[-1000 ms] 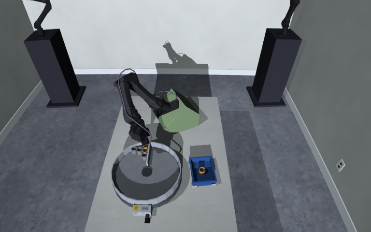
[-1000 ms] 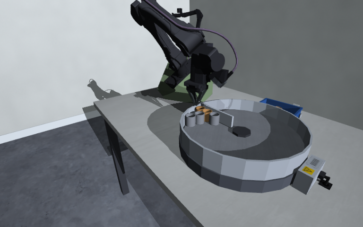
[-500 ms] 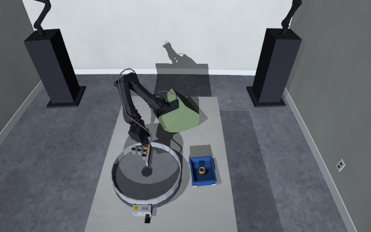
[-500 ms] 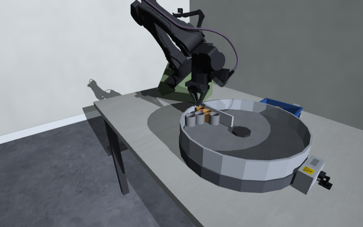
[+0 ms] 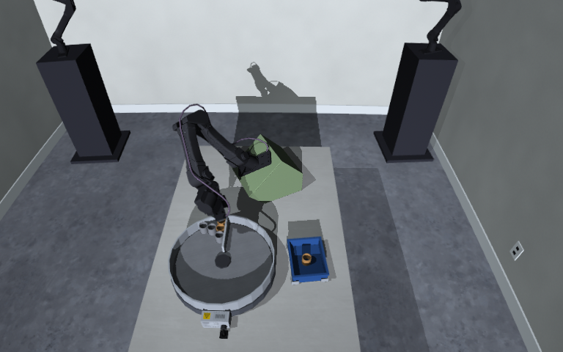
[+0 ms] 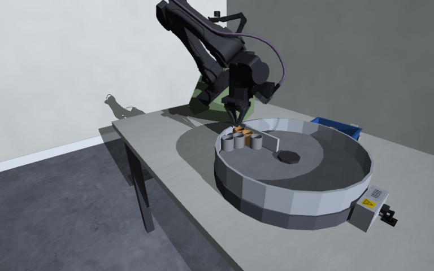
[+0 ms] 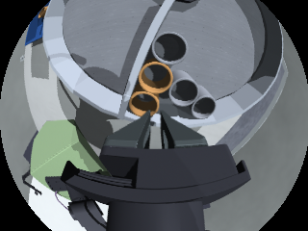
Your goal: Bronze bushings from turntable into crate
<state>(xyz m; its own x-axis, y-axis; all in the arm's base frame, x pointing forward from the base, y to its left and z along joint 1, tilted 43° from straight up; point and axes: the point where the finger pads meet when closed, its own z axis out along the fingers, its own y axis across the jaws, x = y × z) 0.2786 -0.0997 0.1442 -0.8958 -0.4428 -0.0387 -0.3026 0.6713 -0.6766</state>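
Observation:
The turntable holds two bronze and three steel bushings, upright and close together by a divider. The outer bronze bushing is near the rim wall; the other bronze bushing stands just inward. The steel bushings are beside them. My gripper is nearly shut and empty, with a narrow gap between the tips. Its tips are at the rim, beside the outer bronze bushing; exact contact is unclear. A bronze bushing lies in the blue crate.
The upright divider runs from the rim towards the dark hub, right beside the bronze bushings. A green block stands under the arm's base. A grey control box sits at the turntable's front.

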